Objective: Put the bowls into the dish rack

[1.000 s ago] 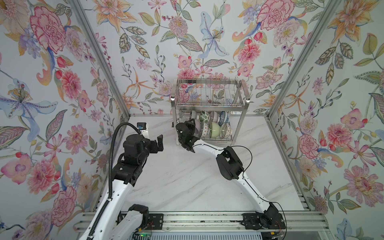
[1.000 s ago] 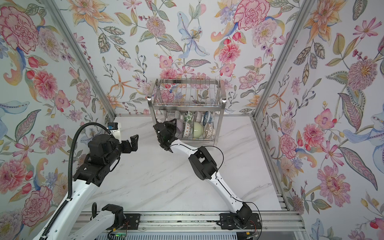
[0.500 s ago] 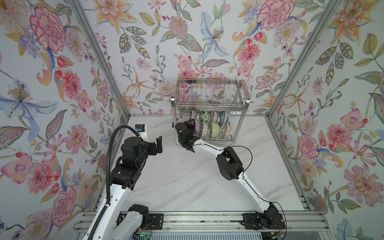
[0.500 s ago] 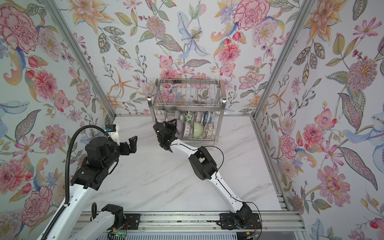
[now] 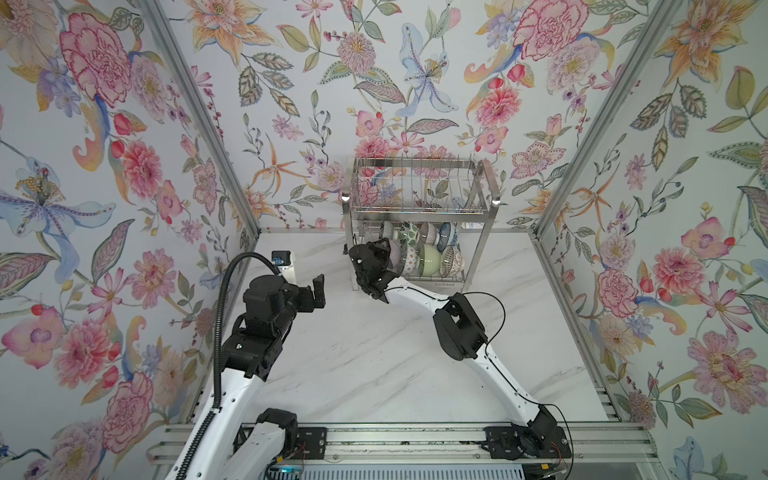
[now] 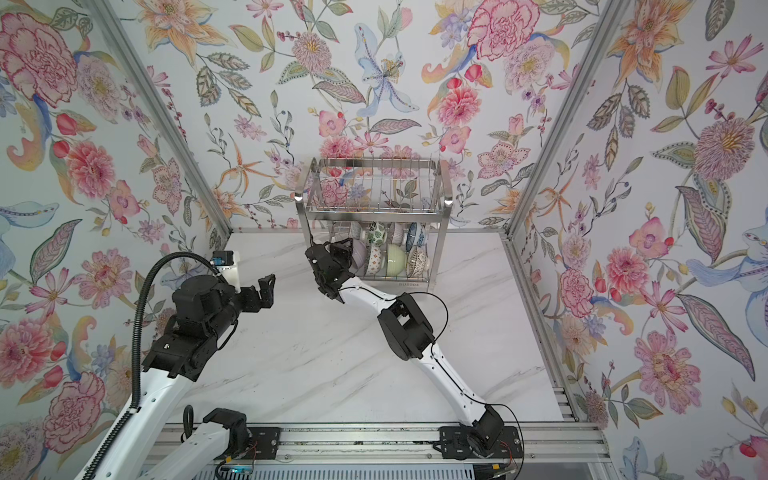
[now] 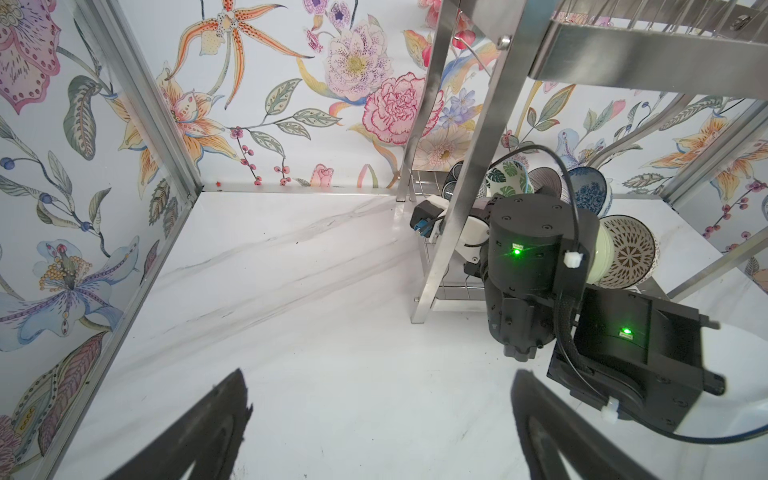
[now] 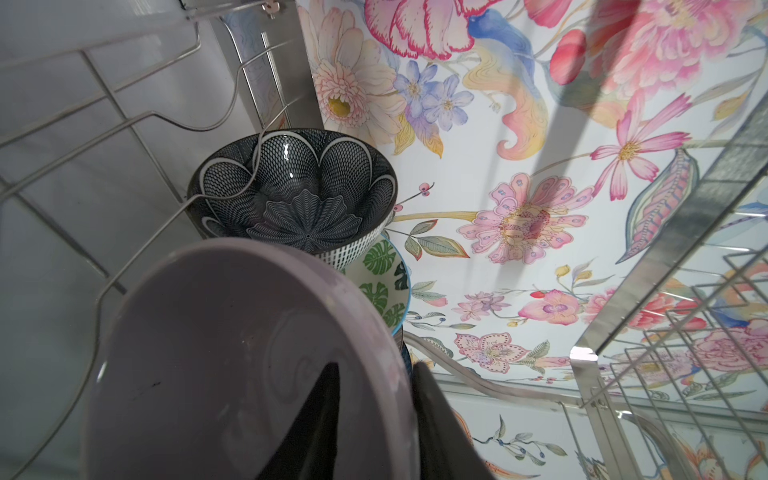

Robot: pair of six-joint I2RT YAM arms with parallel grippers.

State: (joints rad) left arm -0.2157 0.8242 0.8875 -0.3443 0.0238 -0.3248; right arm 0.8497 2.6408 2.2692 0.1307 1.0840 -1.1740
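Observation:
The dish rack (image 5: 419, 199) (image 6: 374, 195) stands at the back wall. Its lower shelf holds several bowls on edge, among them a green bowl (image 5: 430, 257), a leaf-print bowl (image 8: 382, 282) and a dark flower bowl (image 8: 291, 187). My right gripper (image 5: 384, 253) (image 8: 374, 365) reaches in at the shelf's left end. It is open, one finger inside and one outside the rim of the lilac bowl (image 8: 232, 353) (image 6: 359, 251), which rests in the wires. My left gripper (image 5: 318, 291) (image 7: 378, 386) hangs open over bare table, left of the rack, holding nothing.
The rack's flat steel leg (image 7: 469, 166) stands just beside the right wrist. Floral walls close in the white marble table (image 5: 353, 353) on three sides. A metal rail (image 5: 395, 440) with both arm bases runs along the front edge.
The left arm has shifted slightly toward the near side. The right arm has stayed at the rack's lower shelf.

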